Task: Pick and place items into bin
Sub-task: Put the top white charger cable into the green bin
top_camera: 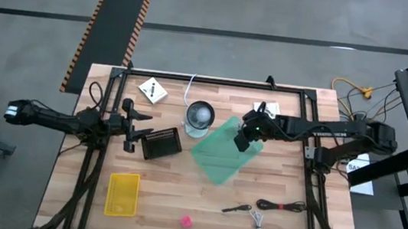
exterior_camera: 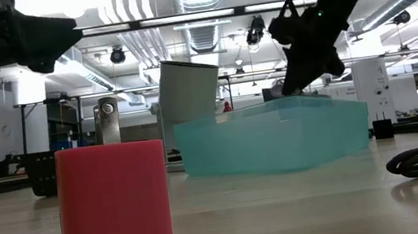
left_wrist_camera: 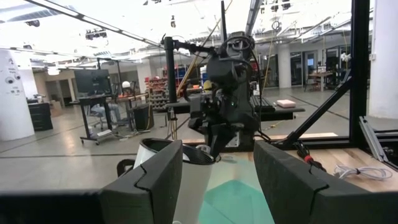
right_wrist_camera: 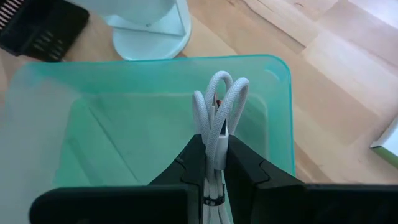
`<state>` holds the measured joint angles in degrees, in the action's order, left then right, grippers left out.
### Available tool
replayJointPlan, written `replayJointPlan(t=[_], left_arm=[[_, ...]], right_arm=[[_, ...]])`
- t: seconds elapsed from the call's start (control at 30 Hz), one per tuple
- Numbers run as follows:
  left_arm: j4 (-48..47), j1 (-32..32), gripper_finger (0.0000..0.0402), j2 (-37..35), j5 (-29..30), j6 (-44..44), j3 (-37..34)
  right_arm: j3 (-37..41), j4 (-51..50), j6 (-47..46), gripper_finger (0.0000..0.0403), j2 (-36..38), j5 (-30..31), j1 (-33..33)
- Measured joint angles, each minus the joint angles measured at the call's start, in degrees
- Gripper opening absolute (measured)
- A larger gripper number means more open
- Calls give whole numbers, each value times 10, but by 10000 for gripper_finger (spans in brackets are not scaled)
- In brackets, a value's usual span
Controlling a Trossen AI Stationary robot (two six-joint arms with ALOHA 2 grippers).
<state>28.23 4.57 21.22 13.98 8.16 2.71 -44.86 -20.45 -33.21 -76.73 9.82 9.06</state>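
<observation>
The translucent green bin (top_camera: 216, 161) stands mid-table, also seen as a green bin (right_wrist_camera: 124, 124) under my right gripper. That right gripper (top_camera: 242, 143) hangs over the bin's far right part, shut on a white coiled cable (right_wrist_camera: 219, 106). At the table's left, my left gripper (top_camera: 131, 131) waits open and empty beside a black basket. Near the front edge lie a white cable (top_camera: 256, 228), a dark thin cable (top_camera: 280, 206), a black-handled tool (top_camera: 236, 208) and a pink object (top_camera: 186, 221). A white packet (top_camera: 152, 90) lies at the far left. My right gripper pinches the white coiled cable between its two fingers (right_wrist_camera: 245, 168). The bundle's looped end (right_wrist_camera: 221, 87) sticks out past the fingertips. The fingers slant downward from the table's right side. The cable is lifted clear, above the inside of the bin.
A white lamp-like device (top_camera: 200, 118) stands at the bin's far left side. A black basket (top_camera: 159, 144) sits left of the bin, a yellow basket (top_camera: 122, 194) near the front left. Black frame rails (top_camera: 311, 173) run along the table's sides.
</observation>
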Motion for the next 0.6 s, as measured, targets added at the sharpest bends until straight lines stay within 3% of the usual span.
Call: replayJointPlan(t=[0.6], left_arm=[[3,0,183,0,0,0,-2]], right_arm=[[-19,1,-9,25,-75,-9,0]])
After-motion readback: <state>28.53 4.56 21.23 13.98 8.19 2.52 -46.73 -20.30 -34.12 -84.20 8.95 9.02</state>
